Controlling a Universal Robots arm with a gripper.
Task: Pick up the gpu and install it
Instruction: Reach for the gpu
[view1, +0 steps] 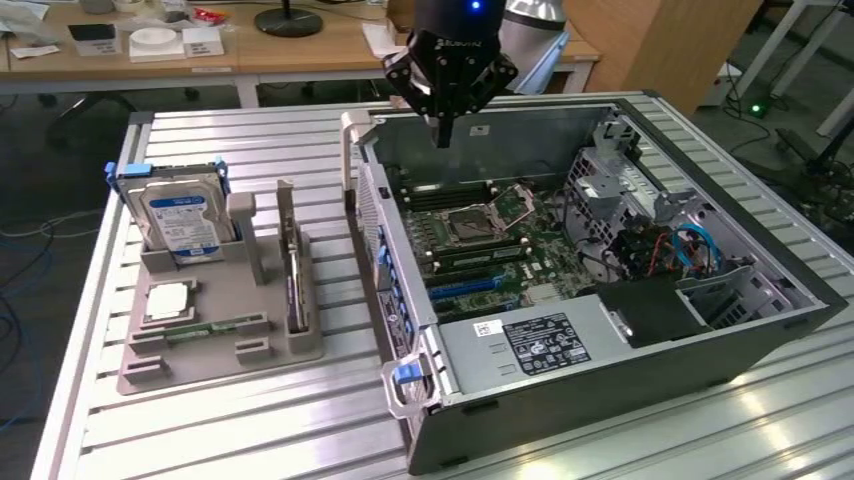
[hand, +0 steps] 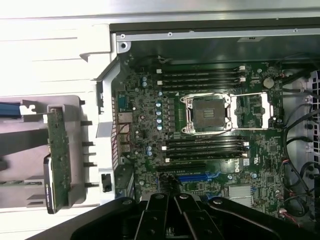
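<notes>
I have the gripper (view1: 445, 137) shut and empty over the open computer case (view1: 641, 385), with the gpu (view1: 295, 290) upright in its grey holder (view1: 200, 352), well apart toward the exterior view's left.

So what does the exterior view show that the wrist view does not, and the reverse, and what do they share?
Exterior view: the power supply in the case and a wooden desk behind the table. Wrist view: the round coin battery on the motherboard. Both: the shut gripper above the open case, the CPU socket, and the gpu standing in its holder.
</notes>
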